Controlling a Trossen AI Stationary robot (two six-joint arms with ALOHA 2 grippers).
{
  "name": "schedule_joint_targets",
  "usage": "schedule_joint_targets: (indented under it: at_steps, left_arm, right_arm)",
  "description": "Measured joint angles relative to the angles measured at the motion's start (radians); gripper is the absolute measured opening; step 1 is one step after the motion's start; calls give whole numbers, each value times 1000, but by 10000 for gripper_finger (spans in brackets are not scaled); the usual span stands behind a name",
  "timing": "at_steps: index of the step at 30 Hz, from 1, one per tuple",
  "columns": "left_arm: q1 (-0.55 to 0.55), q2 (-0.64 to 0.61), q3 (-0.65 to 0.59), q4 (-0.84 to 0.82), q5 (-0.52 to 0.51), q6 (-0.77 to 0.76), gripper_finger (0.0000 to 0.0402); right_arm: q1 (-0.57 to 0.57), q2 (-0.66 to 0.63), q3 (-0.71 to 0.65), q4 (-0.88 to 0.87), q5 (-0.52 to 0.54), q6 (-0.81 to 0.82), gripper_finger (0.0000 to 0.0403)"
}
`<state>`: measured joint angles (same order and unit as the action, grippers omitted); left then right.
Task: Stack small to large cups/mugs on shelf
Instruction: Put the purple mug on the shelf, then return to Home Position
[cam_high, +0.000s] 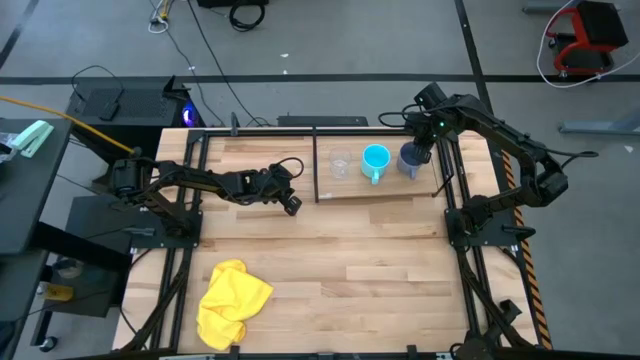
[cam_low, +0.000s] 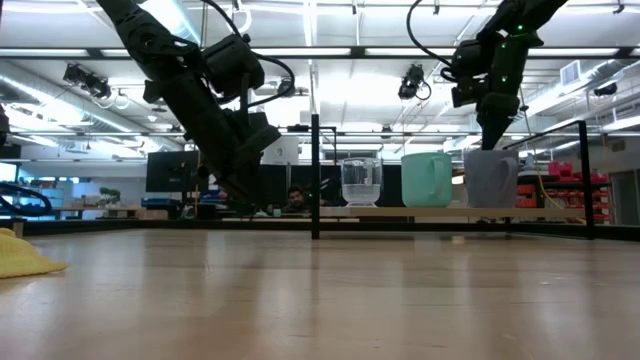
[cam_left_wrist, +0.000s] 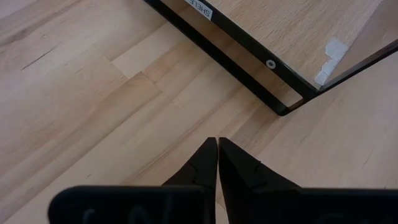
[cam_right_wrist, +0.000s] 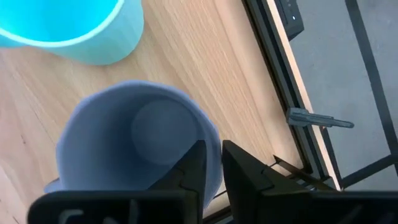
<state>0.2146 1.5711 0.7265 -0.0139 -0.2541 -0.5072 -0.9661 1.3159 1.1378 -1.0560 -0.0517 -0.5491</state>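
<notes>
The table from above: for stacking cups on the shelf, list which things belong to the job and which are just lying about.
Part of the job:
clear cup
cyan mug
grey-blue mug, its rim between the right gripper fingers
shelf

Lying about:
yellow cloth
left gripper, shut, empty

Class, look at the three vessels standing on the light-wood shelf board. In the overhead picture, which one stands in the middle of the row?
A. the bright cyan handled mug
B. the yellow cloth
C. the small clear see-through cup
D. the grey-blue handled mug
A: on the light-wood shelf board, the bright cyan handled mug stands between the small clear see-through cup and the grey-blue handled mug.
</notes>
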Motion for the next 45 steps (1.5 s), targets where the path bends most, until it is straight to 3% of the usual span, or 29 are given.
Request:
schedule_joint_targets:
  at_steps: [6, 15, 24, 30, 37, 45]
  left_arm:
    - [0, 0, 0, 0, 0, 0, 18]
    - [0, 0, 0, 0, 0, 1, 31]
    - [0, 0, 0, 0, -14, 4, 20]
    - [3, 0, 0, 4, -23, 6, 21]
    - [3, 0, 0, 4, -23, 0, 31]
    - [-5, 0, 0, 3, -4, -5, 24]
  right_arm:
    - [0, 0, 0, 1, 41, 8, 68]
    - [0, 0, 0, 4, 43, 16, 74]
    - [30, -21, 25, 4, 35, 92, 74]
    - [155, -72, 184, -47, -38, 221, 74]
    - [359, -143, 398, -2, -147, 482, 74]
    - [653, -265, 421, 31, -160, 644, 74]
